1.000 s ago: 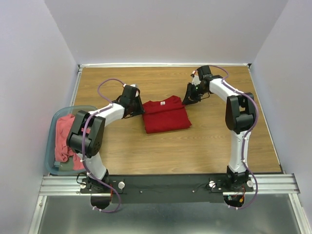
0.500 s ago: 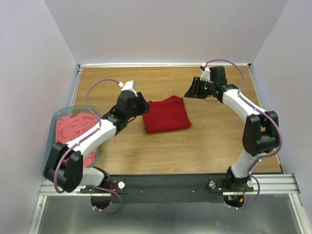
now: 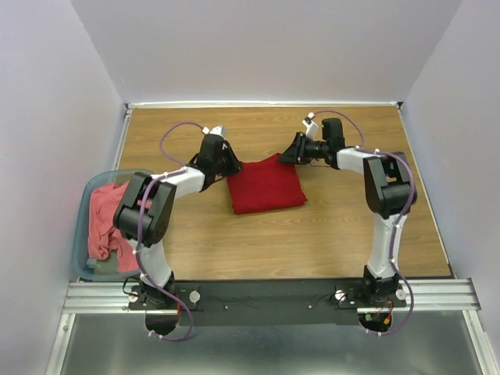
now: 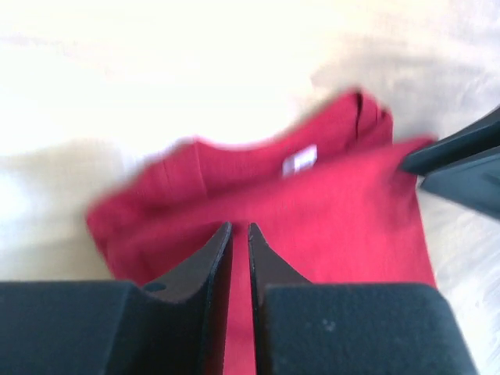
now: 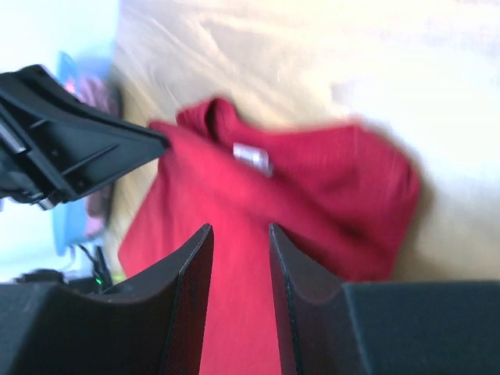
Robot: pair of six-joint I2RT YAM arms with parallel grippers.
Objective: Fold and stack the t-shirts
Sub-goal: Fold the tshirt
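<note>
The crimson red t-shirt (image 3: 264, 184) lies folded flat at mid-table, its white neck label (image 4: 299, 162) at the far edge. My left gripper (image 3: 227, 166) sits over its upper left corner; the jaws (image 4: 240, 226) stand a thin slit apart with red cloth behind them, and I cannot tell whether any is pinched. My right gripper (image 3: 284, 156) hovers at the shirt's upper right corner, open (image 5: 238, 228), with the red t-shirt (image 5: 266, 219) showing through the gap. The coral-pink t-shirt (image 3: 101, 223) lies crumpled in the tub.
The translucent blue-grey tub (image 3: 80, 234) stands at the table's left edge beside the left arm. The wooden table (image 3: 312, 234) is walled on three sides. The two grippers face each other across the red shirt's far edge, a short distance apart.
Both arms have swung back in toward the red shirt's far corners. The left jaws have closed from wide to a slit; the right jaws have widened slightly. The shirt has stayed in place.
</note>
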